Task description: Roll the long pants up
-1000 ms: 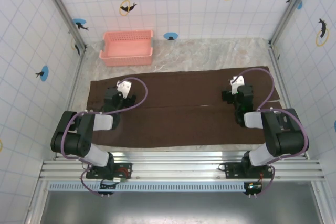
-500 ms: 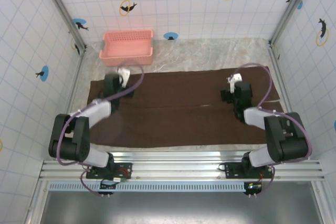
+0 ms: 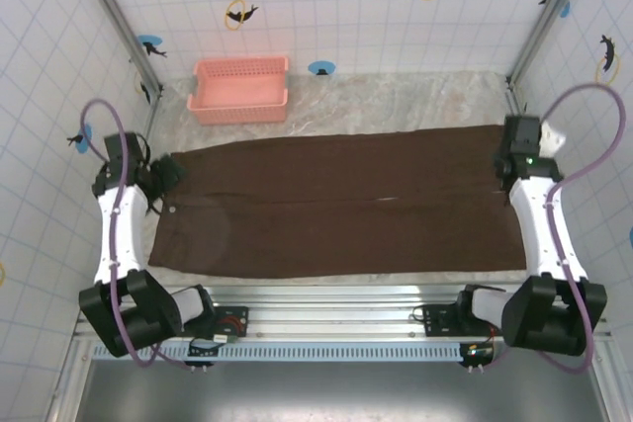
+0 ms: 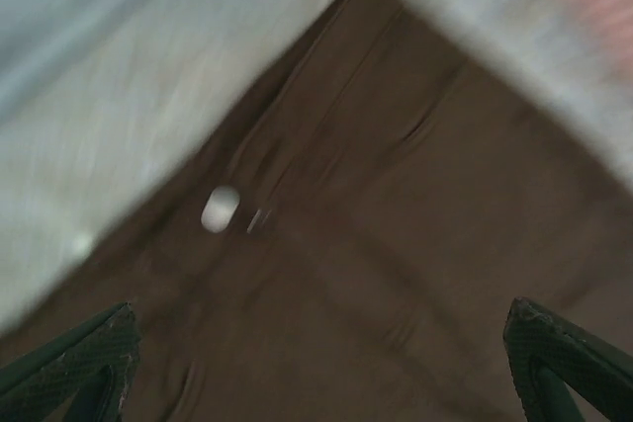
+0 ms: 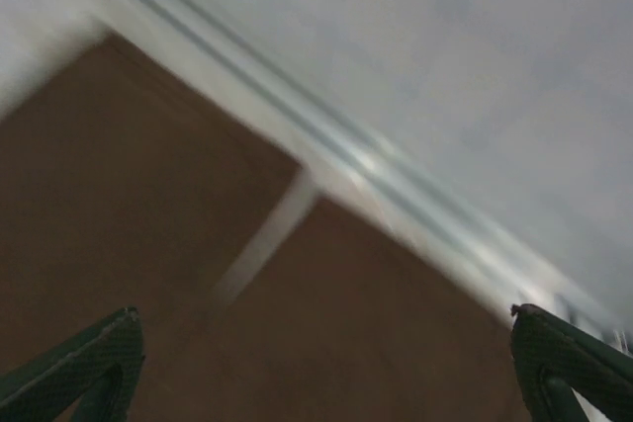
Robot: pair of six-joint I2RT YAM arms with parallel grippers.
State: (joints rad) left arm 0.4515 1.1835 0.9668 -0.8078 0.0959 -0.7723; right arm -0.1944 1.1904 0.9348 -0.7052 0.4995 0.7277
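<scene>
While the long pants (image 3: 336,207) lay spread flat across the table (image 3: 396,106), soft, light, floppy cloth I judged best pinched at one end's corners, my left gripper (image 4: 318,311) and right gripper (image 5: 323,313) gaped wide, empty, at opposite ends.

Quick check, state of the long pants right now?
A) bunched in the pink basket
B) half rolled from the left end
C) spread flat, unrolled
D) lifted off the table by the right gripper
C: the long pants lie flat and full length on the table, no roll at either end, and the left gripper and right gripper are both open, holding nothing.
</scene>
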